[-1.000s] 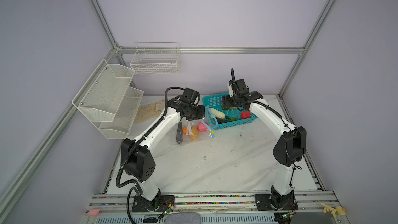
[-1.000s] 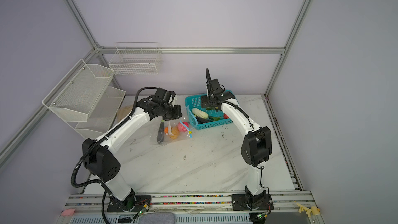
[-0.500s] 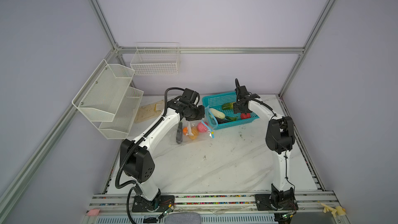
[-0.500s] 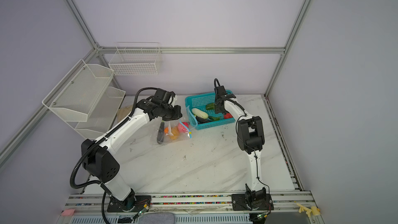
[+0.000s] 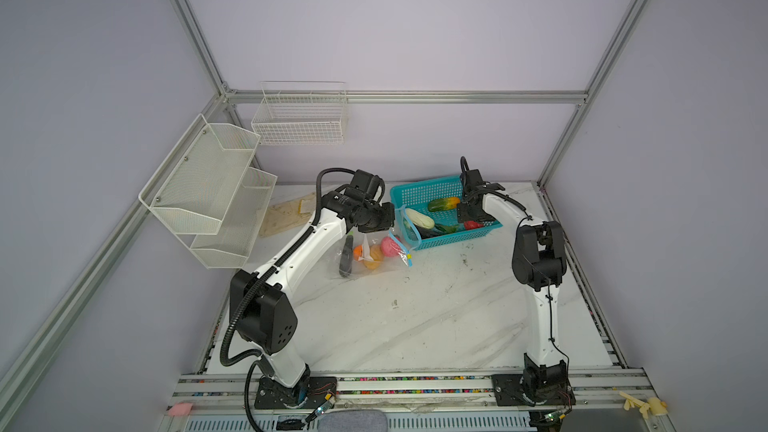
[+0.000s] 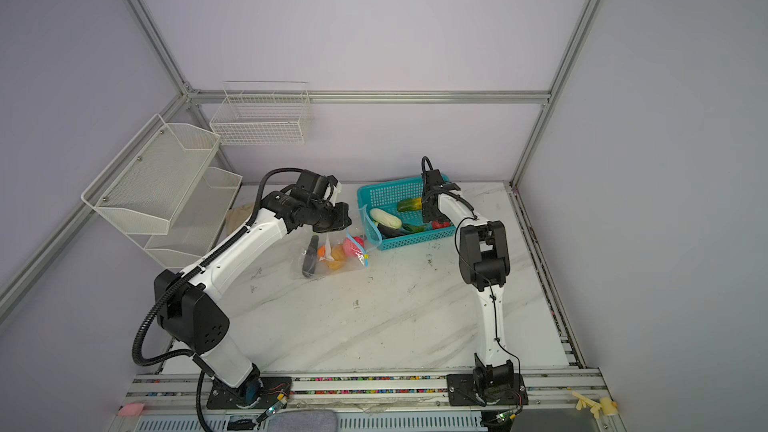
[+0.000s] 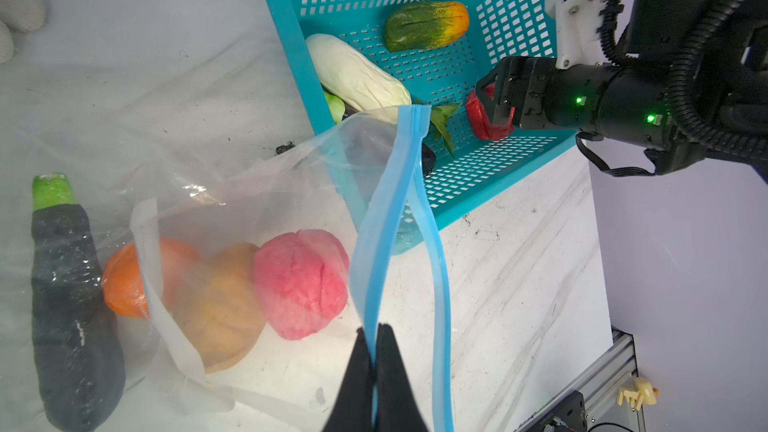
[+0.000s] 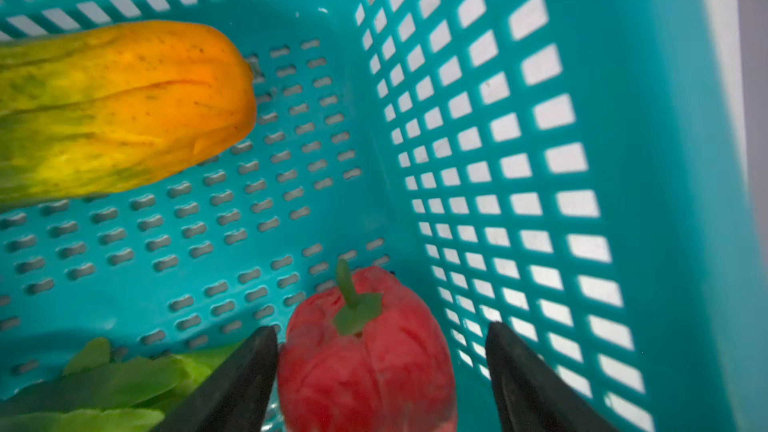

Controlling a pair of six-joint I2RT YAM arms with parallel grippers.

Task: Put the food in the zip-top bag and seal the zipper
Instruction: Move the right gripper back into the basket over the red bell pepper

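Four foods (image 7: 301,284) fill the bag (image 7: 249,184) mid-frame, left jaws pinching its zipper (image 7: 372,251); we count five in one basket (image 5: 424,193), right jaws spread around a pepper (image 8: 365,367). Marble bench (image 5: 415,317), lilac walls (image 5: 374,35).

Pale lilac walls (image 5: 415,35); aluminium frame (image 5: 407,97) at corners; scuffed white marble worktop (image 5: 415,317); mesh shelf (image 5: 199,184) on side wall, wire basket (image 5: 299,118) on back wall.

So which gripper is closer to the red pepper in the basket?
Right. The right gripper is inside the teal basket, its open jaws either side of the red pepper. The left gripper is outside it, shut on the zipper strip.
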